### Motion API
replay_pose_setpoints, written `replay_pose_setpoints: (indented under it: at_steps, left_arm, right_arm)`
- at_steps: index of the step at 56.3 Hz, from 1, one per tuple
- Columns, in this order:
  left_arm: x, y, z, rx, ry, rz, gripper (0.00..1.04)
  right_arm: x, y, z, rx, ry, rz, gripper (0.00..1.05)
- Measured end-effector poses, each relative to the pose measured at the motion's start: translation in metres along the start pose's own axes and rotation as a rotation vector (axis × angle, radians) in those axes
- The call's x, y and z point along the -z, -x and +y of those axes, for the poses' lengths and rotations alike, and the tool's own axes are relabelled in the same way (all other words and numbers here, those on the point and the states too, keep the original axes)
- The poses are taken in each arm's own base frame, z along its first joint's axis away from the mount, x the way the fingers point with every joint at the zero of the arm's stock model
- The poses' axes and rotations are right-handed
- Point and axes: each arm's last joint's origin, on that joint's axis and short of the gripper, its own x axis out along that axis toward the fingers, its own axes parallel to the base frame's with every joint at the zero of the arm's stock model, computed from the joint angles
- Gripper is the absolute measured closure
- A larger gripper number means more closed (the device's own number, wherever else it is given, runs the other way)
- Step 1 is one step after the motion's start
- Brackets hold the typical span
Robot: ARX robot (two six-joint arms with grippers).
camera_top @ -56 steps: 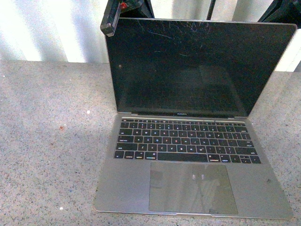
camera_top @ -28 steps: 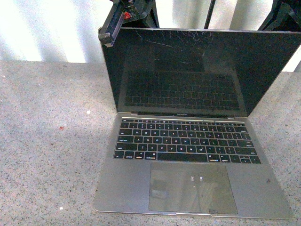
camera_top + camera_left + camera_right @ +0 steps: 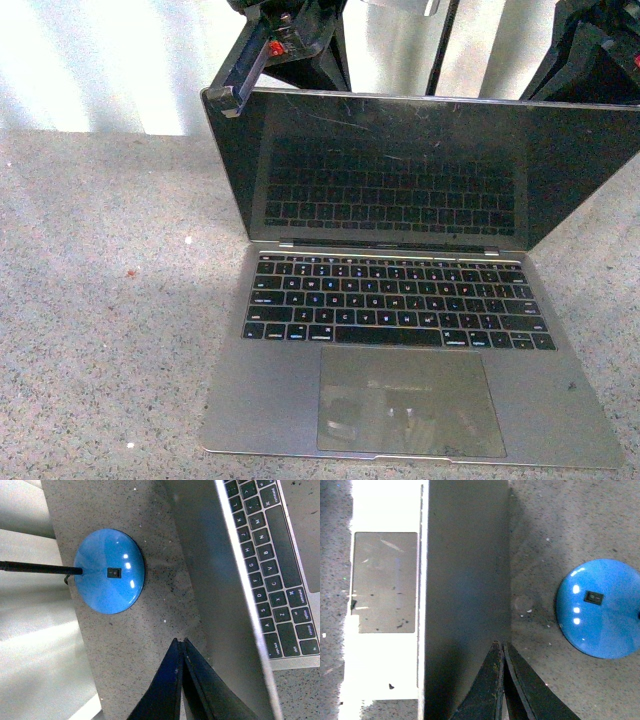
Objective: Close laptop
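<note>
I judge the laptop (image 3: pixel 410 300) only partly shut: lid leaning forward, keys still uncovered. My left pincer (image 3: pixel 180 647) and right pincer (image 3: pixel 500 647) are pinched together, empty, behind it.

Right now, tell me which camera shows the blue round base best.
The left wrist view: the whole blue base shows, with its black switch and stem, beside the laptop. The right wrist view cuts off its edge. The front view shows none of it.
</note>
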Motion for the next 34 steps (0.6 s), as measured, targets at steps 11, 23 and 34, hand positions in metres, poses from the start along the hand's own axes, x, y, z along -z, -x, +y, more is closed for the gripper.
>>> replay_pose_setpoints:
  at_steps: [11,23,34]
  left_arm:
    - [0.0,-0.002,-0.003,0.017,0.002,0.011,1.01]
    - [-0.002,-0.003,-0.012,0.053,-0.003,0.024,1.01]
    - [-0.005,-0.001,-0.019,0.07,-0.019,0.031,1.01]
  right_arm:
    - [-0.004,0.0,0.011,-0.041,0.003,0.016,1.02]
    - [-0.001,-0.001,0.021,-0.068,0.007,0.046,1.02]
    - [0.006,-0.009,0.028,-0.093,0.0,0.06,1.02]
